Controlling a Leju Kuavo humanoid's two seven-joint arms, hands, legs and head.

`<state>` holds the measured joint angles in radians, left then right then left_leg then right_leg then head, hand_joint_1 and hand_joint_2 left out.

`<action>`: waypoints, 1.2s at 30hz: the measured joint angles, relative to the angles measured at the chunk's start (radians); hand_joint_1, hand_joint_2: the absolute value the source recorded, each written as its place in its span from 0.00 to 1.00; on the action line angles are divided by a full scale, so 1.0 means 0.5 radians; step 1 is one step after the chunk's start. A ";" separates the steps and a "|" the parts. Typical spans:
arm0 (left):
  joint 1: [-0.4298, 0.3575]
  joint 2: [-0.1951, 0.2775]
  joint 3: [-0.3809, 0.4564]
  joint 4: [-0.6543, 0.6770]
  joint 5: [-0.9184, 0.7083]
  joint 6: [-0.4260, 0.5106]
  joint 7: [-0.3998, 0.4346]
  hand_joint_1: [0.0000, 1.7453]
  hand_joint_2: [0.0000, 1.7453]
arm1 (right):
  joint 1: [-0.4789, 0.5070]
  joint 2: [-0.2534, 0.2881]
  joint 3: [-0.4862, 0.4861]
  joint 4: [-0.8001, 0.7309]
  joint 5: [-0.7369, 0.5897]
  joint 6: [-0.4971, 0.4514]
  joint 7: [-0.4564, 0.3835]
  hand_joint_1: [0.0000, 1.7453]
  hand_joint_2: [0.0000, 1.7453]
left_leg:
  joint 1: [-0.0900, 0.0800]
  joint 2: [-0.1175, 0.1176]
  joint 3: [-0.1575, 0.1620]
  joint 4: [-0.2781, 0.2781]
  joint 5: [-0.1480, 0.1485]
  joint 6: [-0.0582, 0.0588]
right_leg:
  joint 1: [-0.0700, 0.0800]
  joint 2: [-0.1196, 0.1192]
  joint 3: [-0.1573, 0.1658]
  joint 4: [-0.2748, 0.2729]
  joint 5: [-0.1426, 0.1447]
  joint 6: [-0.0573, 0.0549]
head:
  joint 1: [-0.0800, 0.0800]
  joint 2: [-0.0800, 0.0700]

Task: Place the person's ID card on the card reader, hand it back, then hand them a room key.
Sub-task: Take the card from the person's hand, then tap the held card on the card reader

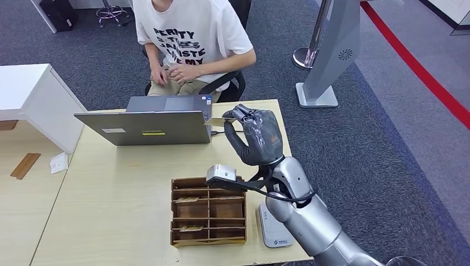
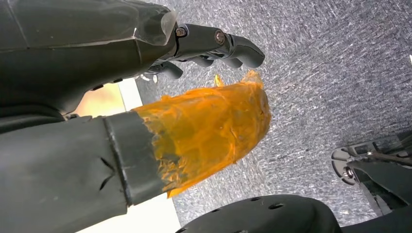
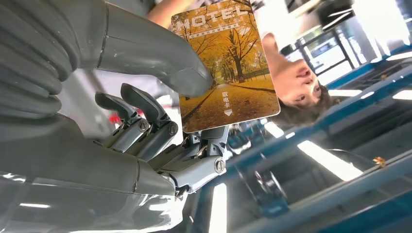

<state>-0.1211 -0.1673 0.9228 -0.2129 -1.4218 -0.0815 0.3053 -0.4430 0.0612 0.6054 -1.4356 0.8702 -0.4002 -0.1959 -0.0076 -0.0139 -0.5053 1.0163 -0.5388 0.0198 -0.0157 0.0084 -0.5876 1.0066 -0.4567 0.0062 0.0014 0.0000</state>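
On the pale wood desk (image 1: pixel 111 194), a grey laptop (image 1: pixel 147 126) sits before the seated person (image 1: pixel 188 39); a wooden divided tray (image 1: pixel 208 211) and white card reader (image 1: pixel 275 228) lie nearer. The right robot hand (image 1: pixel 256 136) pinches the room key (image 3: pixel 226 63), raised beside the laptop. The left robot hand (image 2: pixel 145 97) hangs empty above carpet, fingers apart.

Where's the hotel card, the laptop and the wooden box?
hotel card (image 3: pixel 228 63), right wrist view, middle of its printed face
laptop (image 1: pixel 145 127), head view, back of its lid
wooden box (image 1: pixel 209 210), head view, centre divider
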 joint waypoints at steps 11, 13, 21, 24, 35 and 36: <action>0.061 0.001 0.065 0.000 0.154 0.046 -0.045 0.00 0.00 | 0.391 0.044 -0.251 -0.530 -1.252 0.603 -0.137 1.00 1.00 | 0.000 0.000 0.000 0.000 0.000 0.000 | 0.000 0.000 0.000 -0.001 0.000 0.000 | 0.000 0.000; 0.063 0.002 0.084 0.000 0.170 0.048 -0.047 0.00 0.00 | 0.449 0.039 -0.291 -0.597 -1.375 0.687 -0.140 1.00 1.00 | 0.000 0.000 0.000 0.000 0.000 0.000 | 0.000 0.000 0.000 -0.001 0.000 0.000 | 0.000 0.000; 0.064 0.003 0.116 0.000 0.181 0.049 -0.047 0.00 0.00 | 0.538 0.017 -0.361 -0.704 -1.443 0.739 -0.143 1.00 1.00 | 0.000 0.001 0.001 0.000 0.000 0.000 | 0.000 0.000 0.000 -0.001 0.000 0.000 | 0.000 0.000; 0.064 0.003 0.122 0.000 0.181 0.049 -0.047 0.00 0.00 | 0.546 0.013 -0.373 -0.718 -1.444 0.739 -0.143 1.00 1.00 | 0.000 0.001 0.001 0.000 0.000 0.000 | 0.000 0.000 0.000 -0.001 0.000 0.000 | 0.000 0.000; 0.064 0.003 0.144 0.000 0.198 0.050 -0.050 0.00 0.00 | 0.575 0.001 -0.390 -0.735 -1.515 0.797 -0.143 1.00 1.00 | 0.000 0.000 0.001 0.000 0.000 0.000 | 0.000 0.000 0.000 -0.001 0.000 0.000 | 0.000 0.000; 0.064 0.003 0.149 0.000 0.207 0.050 -0.051 0.00 0.00 | 0.592 -0.006 -0.397 -0.741 -1.548 0.825 -0.142 1.00 1.00 | 0.000 0.000 0.001 0.000 0.000 0.000 | 0.000 0.000 0.000 -0.001 0.000 0.000 | 0.000 0.000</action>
<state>-0.0891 -0.1659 0.9974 -0.2129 -1.3184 -0.0565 0.2797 -0.1472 0.0584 0.4068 -1.8062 0.0961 0.0122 -0.2670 -0.0078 -0.0139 -0.5050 1.0163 -0.5389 0.0200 -0.0157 0.0085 -0.5875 1.0062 -0.4567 0.0063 0.0013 0.0000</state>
